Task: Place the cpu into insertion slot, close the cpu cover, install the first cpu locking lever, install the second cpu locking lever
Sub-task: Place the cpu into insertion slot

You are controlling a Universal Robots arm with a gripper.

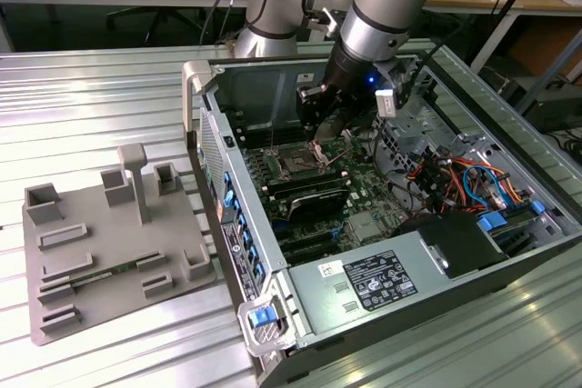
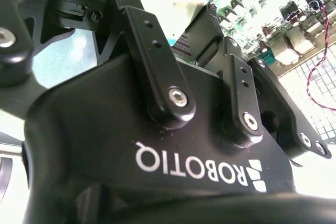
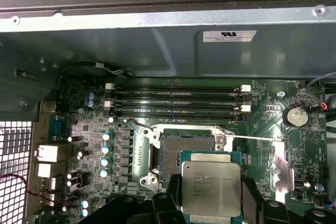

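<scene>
In the first wrist view my gripper (image 3: 210,205) is shut on the cpu (image 3: 211,188), a flat silver-faced square chip, with black fingers (image 3: 251,199) on two opposite sides. The chip hangs above and slightly off the insertion slot (image 3: 185,144), a dark open socket with a silver rim on the green motherboard (image 3: 265,111). The cpu cover (image 3: 279,167), a silver frame, is swung open beside the socket. Two thin wire locking levers (image 3: 252,139) stand released along the socket's edges. In the exterior view the gripper (image 1: 320,134) hovers inside the case just above the socket (image 1: 296,164).
The open computer case (image 1: 273,315) lies on a ribbed metal table. Memory slots (image 3: 176,100) run beside the socket, and coloured cables (image 1: 459,179) and a power supply (image 1: 373,279) fill the case's other end. A grey fixture tray (image 1: 109,243) sits at the exterior view's left.
</scene>
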